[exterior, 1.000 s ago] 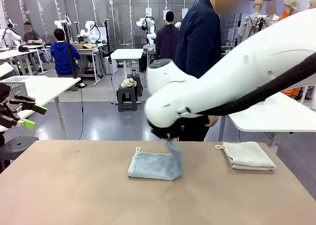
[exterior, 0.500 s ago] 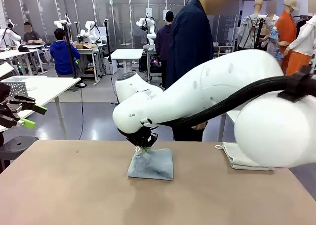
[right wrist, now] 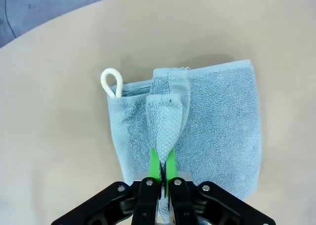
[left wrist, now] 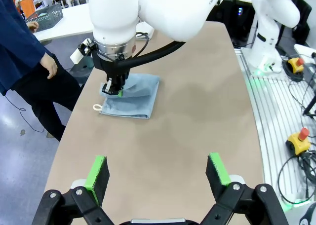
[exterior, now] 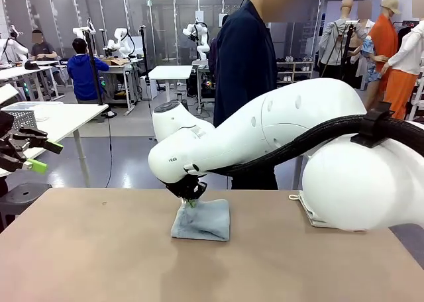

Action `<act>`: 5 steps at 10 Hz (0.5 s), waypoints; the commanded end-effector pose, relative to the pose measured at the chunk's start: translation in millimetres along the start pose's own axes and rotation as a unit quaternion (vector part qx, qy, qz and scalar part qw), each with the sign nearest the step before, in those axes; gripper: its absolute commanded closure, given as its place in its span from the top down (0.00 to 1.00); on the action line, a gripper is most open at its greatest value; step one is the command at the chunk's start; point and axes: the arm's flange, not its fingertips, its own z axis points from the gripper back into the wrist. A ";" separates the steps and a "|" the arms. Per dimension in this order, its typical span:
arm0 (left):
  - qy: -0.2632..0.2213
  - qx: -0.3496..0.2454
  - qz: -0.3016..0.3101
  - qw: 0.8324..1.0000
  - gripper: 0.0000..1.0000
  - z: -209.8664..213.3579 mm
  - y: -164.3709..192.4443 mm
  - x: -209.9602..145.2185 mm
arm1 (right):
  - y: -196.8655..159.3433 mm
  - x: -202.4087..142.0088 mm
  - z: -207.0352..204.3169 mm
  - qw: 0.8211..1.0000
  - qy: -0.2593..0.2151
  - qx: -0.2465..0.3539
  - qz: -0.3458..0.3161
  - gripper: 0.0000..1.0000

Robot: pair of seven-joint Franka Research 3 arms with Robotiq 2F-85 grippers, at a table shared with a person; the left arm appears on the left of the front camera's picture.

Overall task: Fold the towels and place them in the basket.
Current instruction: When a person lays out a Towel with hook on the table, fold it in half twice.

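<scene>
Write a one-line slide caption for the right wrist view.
Right gripper shut on a pinched corner of the grey-blue towel on the table.

cream-white folded terry towel (exterior: 303,203): my big white right arm (exterior: 311,143) covers most of it; a corner and its loop peek out.
pale grey-blue terry towel (right wrist: 197,126): my right gripper (right wrist: 162,166) hides the pinched edge, and the frame bottom cuts its near end.
my left gripper (left wrist: 158,173): knuckles cut off by the picture's bottom edge.
person in dark navy jacket (left wrist: 22,52): cropped at the left wrist picture's edge.
</scene>
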 end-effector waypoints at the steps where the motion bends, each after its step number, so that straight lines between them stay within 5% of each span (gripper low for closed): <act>1: -0.003 0.001 -0.001 1.000 1.00 0.9 -0.5 1.6 | 5.9 -1.7 -6.7 0.999 -0.003 0.030 -0.045 0.00; 2: -0.003 0.001 -0.001 1.000 1.00 0.9 -0.5 1.6 | 6.3 -2.4 -9.3 0.998 0.000 0.033 -0.049 0.25; 3: -0.003 0.001 -0.001 1.000 1.00 0.9 -0.5 1.6 | 6.1 -2.7 -10.6 0.998 0.000 0.034 -0.053 0.25; 4: -0.003 0.001 -0.001 1.000 1.00 0.9 -0.5 1.6 | 5.5 -2.7 -10.3 0.998 0.002 0.039 -0.058 0.45; 5: -0.003 0.001 -0.001 1.000 1.00 0.9 -0.5 1.6 | 4.2 -2.6 -10.2 0.997 0.000 0.042 -0.061 0.27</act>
